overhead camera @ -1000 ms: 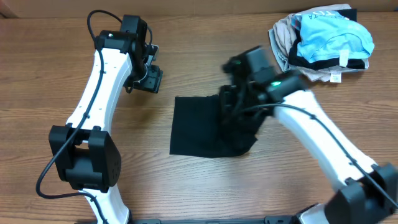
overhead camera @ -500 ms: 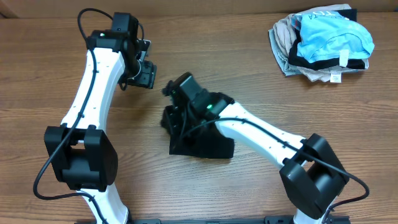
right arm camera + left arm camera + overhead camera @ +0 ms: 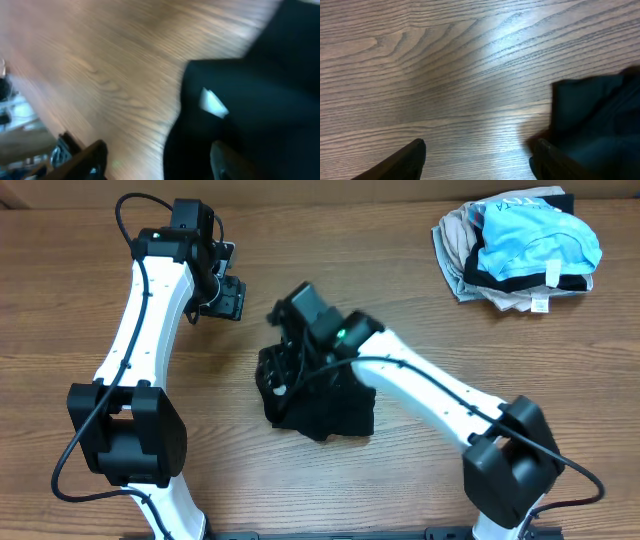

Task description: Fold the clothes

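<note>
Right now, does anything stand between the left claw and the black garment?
Nothing visible does. Only bare wooden table lies between the open left claw and the black garment. The right claw is over the garment itself, not in that gap.

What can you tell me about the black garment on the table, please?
The black garment is limp, matte fabric, lying loosely folded over on the wooden table near its middle. A small white tag shows on an upper layer. The right gripper hangs over one edge, jaws open; whether it touches is unclear.
</note>
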Action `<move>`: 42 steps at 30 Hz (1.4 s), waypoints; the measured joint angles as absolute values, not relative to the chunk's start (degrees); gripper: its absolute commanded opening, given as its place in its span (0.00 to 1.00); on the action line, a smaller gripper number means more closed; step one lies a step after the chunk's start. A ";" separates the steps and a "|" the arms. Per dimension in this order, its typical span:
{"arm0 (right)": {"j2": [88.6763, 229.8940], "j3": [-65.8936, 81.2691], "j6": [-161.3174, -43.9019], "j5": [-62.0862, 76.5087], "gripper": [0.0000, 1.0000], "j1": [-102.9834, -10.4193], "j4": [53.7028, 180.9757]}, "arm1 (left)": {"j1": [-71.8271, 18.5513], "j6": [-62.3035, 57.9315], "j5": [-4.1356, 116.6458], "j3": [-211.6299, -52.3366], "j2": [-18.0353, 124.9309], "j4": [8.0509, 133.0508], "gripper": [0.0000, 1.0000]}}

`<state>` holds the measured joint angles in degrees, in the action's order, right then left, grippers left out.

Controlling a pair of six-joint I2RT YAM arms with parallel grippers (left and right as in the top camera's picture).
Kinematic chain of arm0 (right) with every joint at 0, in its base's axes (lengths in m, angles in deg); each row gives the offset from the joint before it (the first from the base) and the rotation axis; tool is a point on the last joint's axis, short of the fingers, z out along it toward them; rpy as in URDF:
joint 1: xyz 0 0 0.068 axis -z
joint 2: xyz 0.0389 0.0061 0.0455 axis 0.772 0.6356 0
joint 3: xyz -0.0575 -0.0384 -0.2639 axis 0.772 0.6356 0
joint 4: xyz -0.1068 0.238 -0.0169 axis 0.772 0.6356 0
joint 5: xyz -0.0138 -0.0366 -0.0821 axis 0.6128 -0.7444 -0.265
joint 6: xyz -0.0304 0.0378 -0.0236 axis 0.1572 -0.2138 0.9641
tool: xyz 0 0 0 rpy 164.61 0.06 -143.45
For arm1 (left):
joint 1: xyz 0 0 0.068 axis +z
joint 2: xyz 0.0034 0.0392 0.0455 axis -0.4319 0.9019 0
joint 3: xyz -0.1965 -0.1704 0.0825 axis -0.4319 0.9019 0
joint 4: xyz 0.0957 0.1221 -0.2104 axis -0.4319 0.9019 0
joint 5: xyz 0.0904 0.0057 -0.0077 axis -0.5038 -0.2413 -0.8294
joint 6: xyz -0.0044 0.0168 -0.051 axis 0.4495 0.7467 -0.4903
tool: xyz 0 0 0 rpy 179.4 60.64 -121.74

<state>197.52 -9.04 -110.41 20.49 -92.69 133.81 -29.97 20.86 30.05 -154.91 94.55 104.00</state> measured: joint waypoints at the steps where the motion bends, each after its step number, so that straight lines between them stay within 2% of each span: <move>1: 197.52 -10.75 -110.70 18.68 0.85 -91.73 137.35 | -29.97 20.86 30.05 -154.91 94.55 104.00 0.71; 3: 197.44 -12.26 -112.20 15.64 0.95 -90.18 142.09 | -29.97 20.86 30.05 -154.91 94.55 104.00 0.71; 5: 197.41 -12.39 -113.47 12.16 1.00 -88.27 146.73 | -29.97 20.86 30.05 -154.91 94.55 103.98 0.71; 15: 197.44 0.49 -117.65 11.51 1.00 -82.66 148.17 | -29.99 20.84 30.03 -154.91 94.55 103.98 0.75; 25: 197.44 7.35 -119.09 12.84 1.00 -81.72 140.21 | -29.97 20.84 30.03 -154.91 94.55 103.98 0.75; 31: 197.44 7.35 -113.82 8.10 1.00 -75.42 135.88 | -29.99 20.86 30.03 -154.91 94.55 103.98 0.75; 38: 197.44 7.39 -102.46 -0.10 1.00 -65.87 128.26 | -29.97 20.86 30.03 -154.91 94.55 103.98 0.75; 42: 197.44 6.58 -98.78 -1.26 1.00 -61.89 130.62 | -29.97 20.86 30.05 -154.91 94.55 103.85 0.75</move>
